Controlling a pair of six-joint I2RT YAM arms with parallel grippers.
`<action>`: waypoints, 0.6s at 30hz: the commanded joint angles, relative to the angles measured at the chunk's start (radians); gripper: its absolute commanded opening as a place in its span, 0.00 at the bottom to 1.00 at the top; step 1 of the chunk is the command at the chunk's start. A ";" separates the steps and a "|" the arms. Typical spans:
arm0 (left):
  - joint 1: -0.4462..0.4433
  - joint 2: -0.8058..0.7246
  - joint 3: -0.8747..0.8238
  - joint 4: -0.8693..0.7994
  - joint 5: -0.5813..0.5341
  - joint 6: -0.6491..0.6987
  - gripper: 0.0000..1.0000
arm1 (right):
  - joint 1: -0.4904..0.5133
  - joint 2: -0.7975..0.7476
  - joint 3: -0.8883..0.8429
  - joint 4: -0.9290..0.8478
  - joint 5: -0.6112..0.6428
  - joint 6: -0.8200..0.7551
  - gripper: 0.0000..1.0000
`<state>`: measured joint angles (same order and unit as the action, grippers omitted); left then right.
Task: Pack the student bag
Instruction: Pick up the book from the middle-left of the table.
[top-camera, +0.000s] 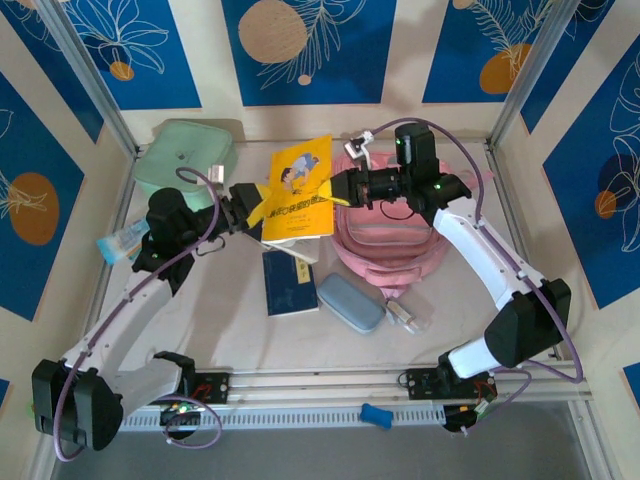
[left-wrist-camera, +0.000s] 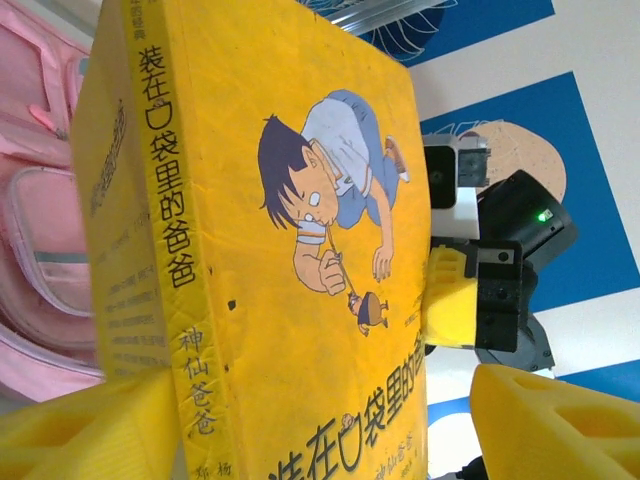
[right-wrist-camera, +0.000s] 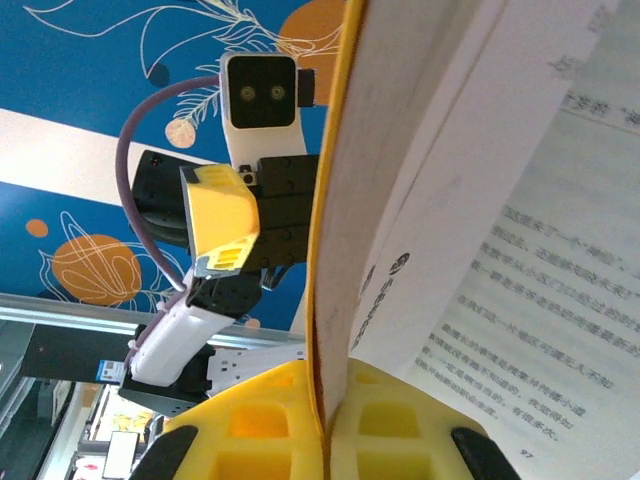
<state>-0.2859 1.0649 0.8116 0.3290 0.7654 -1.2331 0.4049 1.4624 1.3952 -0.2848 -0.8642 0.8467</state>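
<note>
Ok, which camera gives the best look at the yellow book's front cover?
The left wrist view: the yellow book is close, its cover drawing and title sharp. The top external view shows the whole book, small. The right wrist view shows its edge and inner pages, the right gripper shut on the cover.

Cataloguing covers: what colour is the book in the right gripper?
The book is yellow, with a cartoon boy; clearest from the left wrist.

The yellow book (left-wrist-camera: 300, 250) reads 装在口袋里的爸爸, its spine 神仙爸爸.
</note>
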 joint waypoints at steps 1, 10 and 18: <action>-0.012 0.008 0.026 0.105 0.027 -0.025 0.69 | 0.005 -0.013 -0.011 0.033 -0.046 -0.031 0.00; -0.038 0.004 0.037 0.130 0.002 -0.043 0.63 | 0.017 0.034 -0.028 0.017 -0.068 -0.071 0.00; -0.078 0.011 0.078 0.001 -0.023 -0.031 0.63 | 0.024 0.049 -0.065 0.026 -0.014 -0.057 0.00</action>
<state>-0.3202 1.0840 0.8215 0.3107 0.7132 -1.2713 0.3988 1.4929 1.3407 -0.2775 -0.8642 0.7963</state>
